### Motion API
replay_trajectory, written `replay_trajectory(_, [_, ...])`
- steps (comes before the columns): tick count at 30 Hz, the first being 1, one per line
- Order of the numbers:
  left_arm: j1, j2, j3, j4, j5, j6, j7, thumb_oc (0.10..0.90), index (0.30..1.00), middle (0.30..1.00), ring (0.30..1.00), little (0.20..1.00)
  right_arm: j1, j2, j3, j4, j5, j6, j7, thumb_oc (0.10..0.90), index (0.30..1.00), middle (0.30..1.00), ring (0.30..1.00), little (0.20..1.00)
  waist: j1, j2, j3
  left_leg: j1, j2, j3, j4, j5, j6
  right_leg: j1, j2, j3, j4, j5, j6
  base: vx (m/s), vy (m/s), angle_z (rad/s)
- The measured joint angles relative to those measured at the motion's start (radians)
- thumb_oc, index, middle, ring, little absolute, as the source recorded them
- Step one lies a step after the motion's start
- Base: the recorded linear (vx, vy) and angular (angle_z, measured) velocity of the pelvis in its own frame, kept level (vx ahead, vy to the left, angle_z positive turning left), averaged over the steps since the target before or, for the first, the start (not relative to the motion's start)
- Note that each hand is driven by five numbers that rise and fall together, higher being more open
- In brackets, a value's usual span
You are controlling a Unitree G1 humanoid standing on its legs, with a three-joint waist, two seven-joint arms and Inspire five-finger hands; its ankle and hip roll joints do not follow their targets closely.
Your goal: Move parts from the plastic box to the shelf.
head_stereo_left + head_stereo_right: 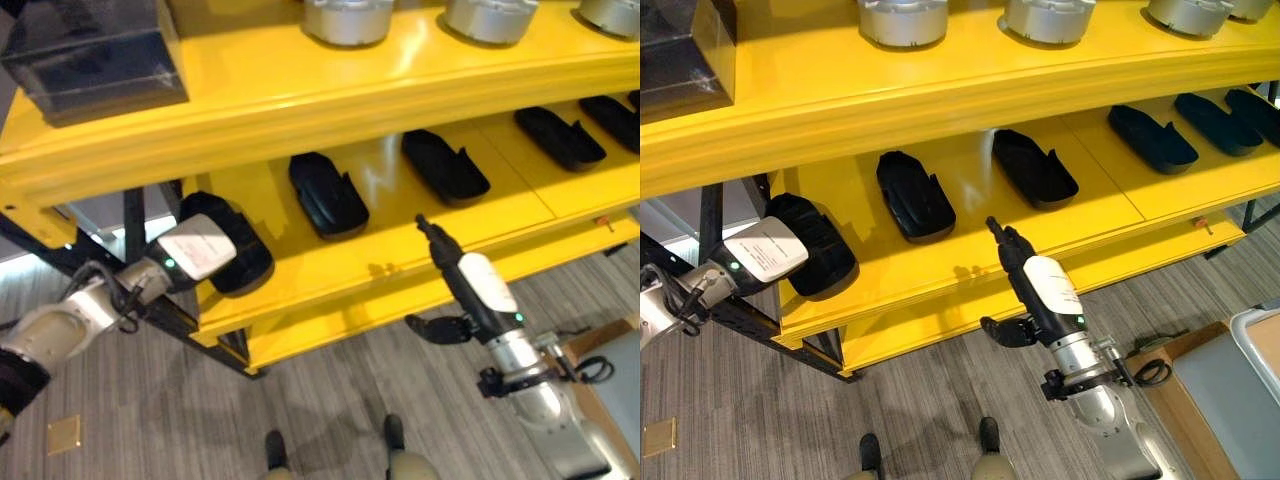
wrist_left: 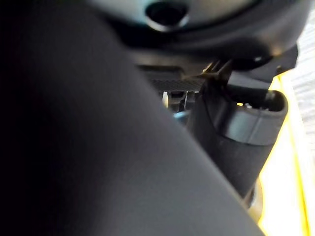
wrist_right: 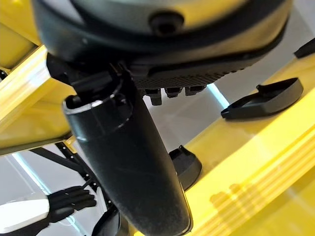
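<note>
A yellow shelf [image 1: 300, 110] spans the view, and its middle level holds several black tray-like parts, such as one part [image 1: 328, 193] and another part [image 1: 445, 165]. At that level's left end my left hand [image 1: 195, 250] lies over a further black part [image 1: 240, 250] that juts past the shelf's edge. Its thumb [image 2: 241, 147] and fingers are spread open. My right hand [image 1: 480, 285] hovers before the shelf's front lip with its fingers straight toward the shelf, its thumb out to the side, and nothing in it. A dark clear plastic box [image 1: 95, 55] stands on the top level at the left.
Silver round parts [image 1: 348, 18] line the top level. Black frame legs [image 1: 60, 255] carry the shelf's left end. A lower yellow ledge [image 1: 400, 305] runs under the middle level. A grey bin and brown board [image 1: 615, 375] stand on the floor at the lower right.
</note>
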Motion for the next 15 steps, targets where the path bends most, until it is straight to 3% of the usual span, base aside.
replay_trajectory(2, [0.086,-0.018,0.119,-0.025,-0.008,0.0,0.006,0.9,1.0,1.0,1.0,1.0,0.0,0.0,-0.002,-0.001,0.0,0.0,0.003,0.9,1.0,1.0,1.0,1.0,-0.002,-0.001,-0.007,0.002,0.0,-0.001,0.0,-0.001,0.0,0.001,0.001,0.001,0.0,0.0,0.001,0.0,-0.006,-0.02])
replay_trajectory(5, [0.155,-0.045,0.212,-0.042,-0.076,0.001,0.019,0.9,1.0,1.0,1.0,1.0,0.001,0.0,-0.01,-0.001,0.0,0.003,0.003,0.9,1.0,1.0,1.0,1.0,-0.004,0.0,-0.008,0.007,0.001,0.001,0.0,-0.002,0.001,0.005,0.002,0.002,0.0,0.002,0.003,0.0,-0.003,-0.01])
replay_trajectory(9, [0.277,-0.159,0.423,-0.114,-0.201,0.02,0.014,0.9,1.0,1.0,1.0,1.0,0.018,0.004,-0.015,-0.001,0.0,0.004,0.01,0.9,1.0,1.0,1.0,1.0,-0.003,-0.004,-0.023,0.007,0.001,-0.001,0.0,-0.003,0.001,0.006,0.002,0.002,0.0,0.001,0.003,0.0,0.0,0.0])
replay_trajectory(14, [0.356,-0.277,0.556,-0.183,-0.38,0.028,-0.007,0.9,1.0,1.0,1.0,1.0,0.039,0.012,-0.019,-0.001,0.005,0.02,0.026,0.9,1.0,1.0,1.0,1.0,-0.008,-0.011,-0.049,0.023,0.001,0.006,0.0,-0.012,0.002,0.018,0.002,0.006,0.0,-0.004,0.006,0.01,-0.015,-0.03])
replay_trajectory(15, [0.37,-0.368,0.599,-0.192,-0.46,0.029,-0.011,0.9,1.0,1.0,1.0,1.0,0.042,0.018,-0.022,-0.001,0.019,0.026,0.03,0.9,1.0,1.0,1.0,1.0,-0.012,-0.008,-0.061,0.026,0.0,0.006,0.0,-0.014,0.002,0.021,0.001,0.005,0.0,-0.006,0.008,0.0,0.0,0.0])
